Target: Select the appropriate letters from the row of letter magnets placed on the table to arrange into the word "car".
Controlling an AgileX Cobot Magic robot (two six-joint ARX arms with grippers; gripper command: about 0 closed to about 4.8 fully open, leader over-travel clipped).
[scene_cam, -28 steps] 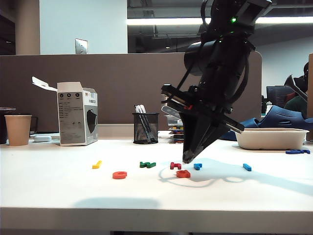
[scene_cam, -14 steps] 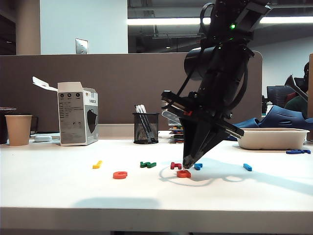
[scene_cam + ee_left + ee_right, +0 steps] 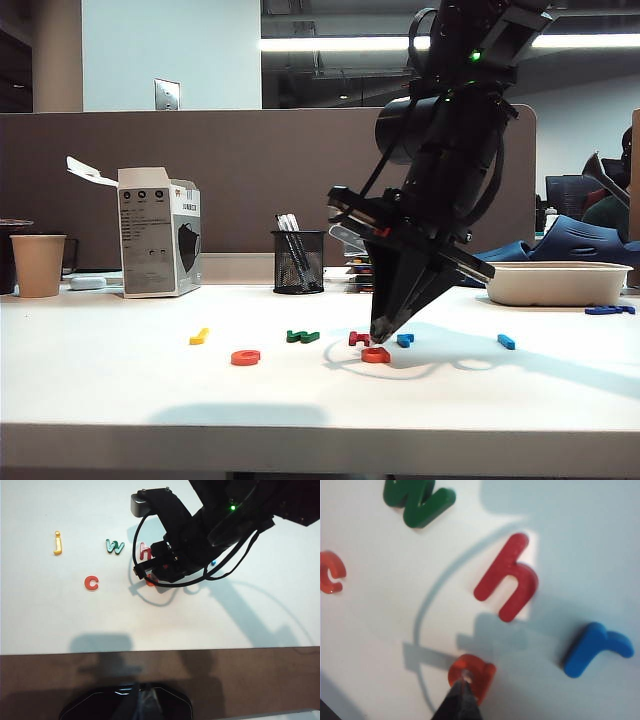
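One letter matters to us now: the orange-red a (image 3: 471,676) lies on the worktop (image 3: 120,390) just in front of the dark-red h (image 3: 507,578), directly under our right end effector (image 3: 462,696), pressed together; the left end effector, likewise pressed together, stays out of view.

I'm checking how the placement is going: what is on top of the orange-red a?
The shut fingers of the right gripper hold their tip just above the orange-red a, at its hole. The part under the tip is hidden. Nothing lies on it; the dark-red h sits beside it.
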